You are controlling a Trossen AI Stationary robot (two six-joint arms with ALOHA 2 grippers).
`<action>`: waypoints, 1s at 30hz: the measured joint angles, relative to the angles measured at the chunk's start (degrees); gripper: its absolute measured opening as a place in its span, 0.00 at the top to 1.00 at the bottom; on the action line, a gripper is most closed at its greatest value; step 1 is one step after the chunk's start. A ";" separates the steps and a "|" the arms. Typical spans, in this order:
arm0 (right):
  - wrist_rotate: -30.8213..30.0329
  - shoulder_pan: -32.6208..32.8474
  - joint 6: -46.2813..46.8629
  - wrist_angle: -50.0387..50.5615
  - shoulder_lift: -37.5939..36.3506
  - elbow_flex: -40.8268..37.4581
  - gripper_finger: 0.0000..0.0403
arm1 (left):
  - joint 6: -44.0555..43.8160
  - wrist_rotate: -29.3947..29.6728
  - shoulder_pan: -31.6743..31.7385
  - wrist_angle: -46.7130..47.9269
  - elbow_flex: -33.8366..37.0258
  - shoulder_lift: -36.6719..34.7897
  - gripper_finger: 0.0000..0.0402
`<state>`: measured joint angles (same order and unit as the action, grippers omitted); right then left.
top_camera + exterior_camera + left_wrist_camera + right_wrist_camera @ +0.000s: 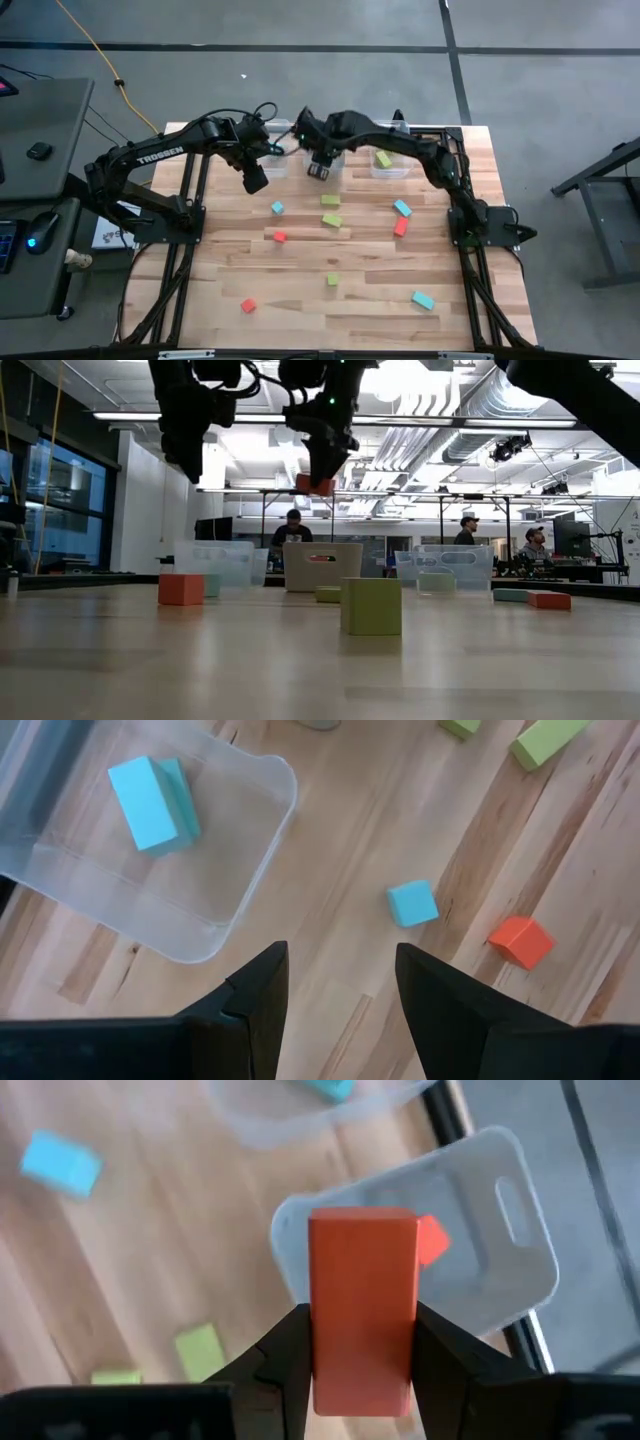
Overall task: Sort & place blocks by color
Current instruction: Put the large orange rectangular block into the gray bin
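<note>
My right gripper hangs high above the middle clear bin, shut on a red-orange bar. That bin holds one red-orange block. My left gripper is open and empty, raised beside the left bin, where a light blue block lies. Loose on the table are a light blue cube, a red-orange cube and lime green bars. My right gripper pinches the red-orange bar between its two fingers, one finger on each long side face. The fingers point down from above. The bar is lifted clear, high over the middle bin, its free end sticking out past the fingertips.
The right bin holds a lime green block. More blocks lie scattered over the table: light blue, red-orange, lime green. People sit in the room beyond the table.
</note>
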<state>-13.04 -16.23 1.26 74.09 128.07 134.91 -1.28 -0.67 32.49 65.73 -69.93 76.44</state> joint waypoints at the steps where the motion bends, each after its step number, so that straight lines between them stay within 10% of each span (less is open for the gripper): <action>1: 0.26 -0.85 -0.01 -1.08 0.00 0.00 0.72 | 0.44 0.00 0.00 -0.15 0.00 0.00 0.60; 30: 18.42 -9.67 -14.17 -15.17 0.12 -19.51 0.72 | -0.57 -0.12 -0.04 -1.78 0.00 0.00 0.60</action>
<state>5.38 -25.90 -12.91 58.92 128.19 115.40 -1.85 -0.79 32.45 63.95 -69.93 76.44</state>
